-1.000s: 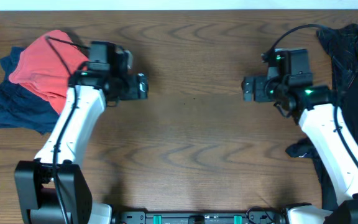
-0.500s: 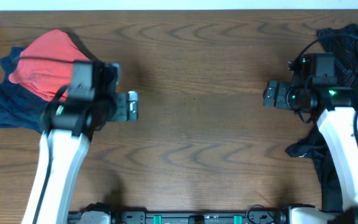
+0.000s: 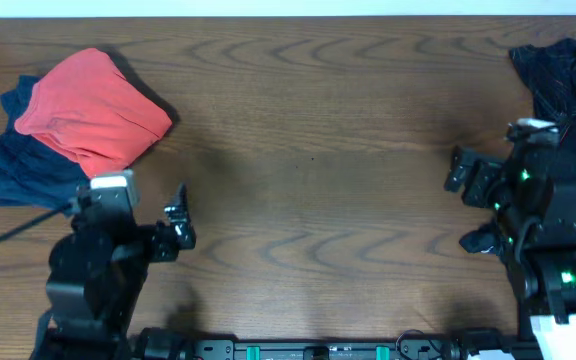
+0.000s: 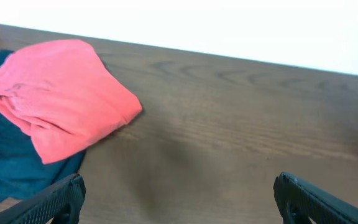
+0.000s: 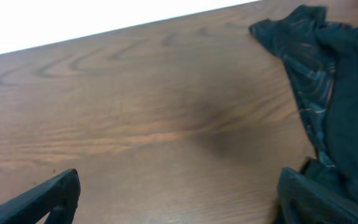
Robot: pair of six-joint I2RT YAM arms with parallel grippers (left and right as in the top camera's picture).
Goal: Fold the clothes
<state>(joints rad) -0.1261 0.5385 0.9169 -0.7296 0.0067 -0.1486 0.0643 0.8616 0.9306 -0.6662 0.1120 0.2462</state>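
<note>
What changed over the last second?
Both arms pulled back toward the robot. The left gripper drew away from beside the red shirt, and the right gripper retreated toward the black clothes. Nothing was grasped or released, and both stayed open and empty. The red shirt, navy garment and black clothes lie as before.

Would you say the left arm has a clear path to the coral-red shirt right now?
Probably yes: the left pincer is open and empty, the coral-red shirt lies uncovered atop the navy garment, and only bare table separates them.

Coral-red shirt (image 4: 67,93) atop navy garment (image 4: 8,163)
</note>
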